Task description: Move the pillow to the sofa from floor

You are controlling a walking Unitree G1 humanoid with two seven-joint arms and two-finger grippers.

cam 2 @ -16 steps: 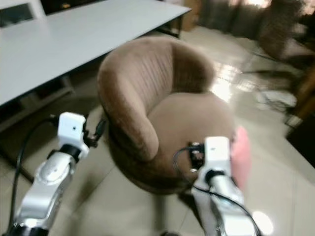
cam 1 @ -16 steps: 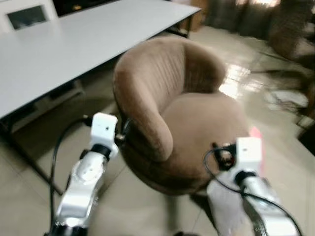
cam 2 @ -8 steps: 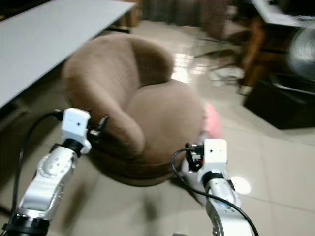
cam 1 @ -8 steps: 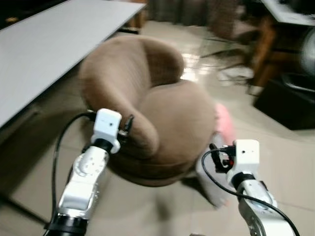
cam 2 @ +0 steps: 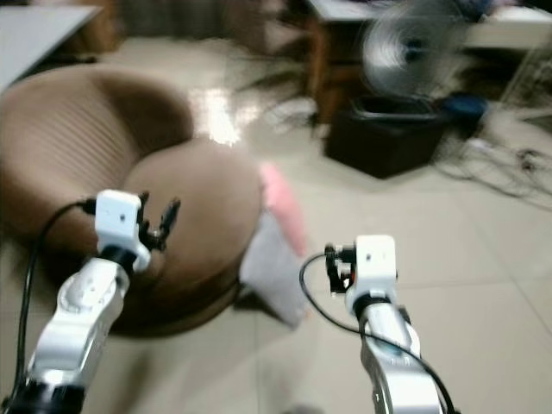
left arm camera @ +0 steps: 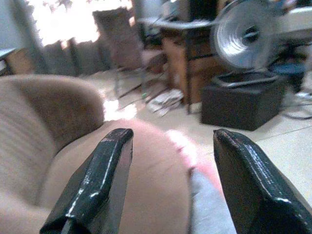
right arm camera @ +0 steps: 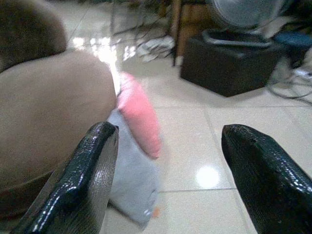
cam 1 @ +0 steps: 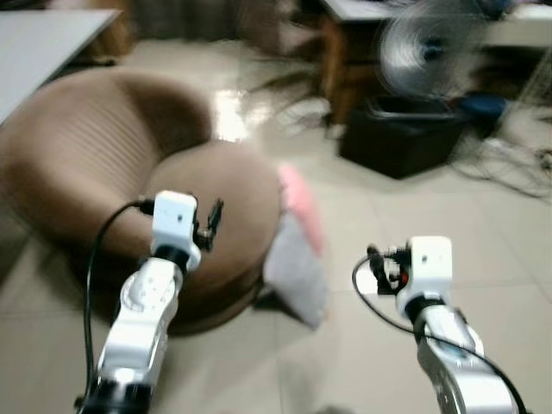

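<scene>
A pink and pale grey pillow (cam 1: 297,241) stands on the tiled floor, leaning against the right side of a round brown sofa chair (cam 1: 112,164). My right wrist view shows the pillow (right arm camera: 134,146) beside the brown seat (right arm camera: 48,102). My left gripper (cam 1: 207,226) is held open above the chair's seat edge, its black fingers (left arm camera: 102,180) spread wide with nothing between them. To the right of the pillow and nearer to me, my right gripper (cam 1: 379,266) is raised over the floor, also open, with its fingers (right arm camera: 87,175) apart and empty.
A black box (cam 1: 401,138) and a standing fan (cam 1: 423,43) sit at the back right beside a wooden table leg (cam 1: 336,69). Cables and papers lie on the floor behind. A white table corner (cam 1: 34,43) is at the far left.
The camera has swung to the right: the chair has slid to the left of the picture, and the pillow, box and fan have come more fully into view. Both grippers stay raised and open.
</scene>
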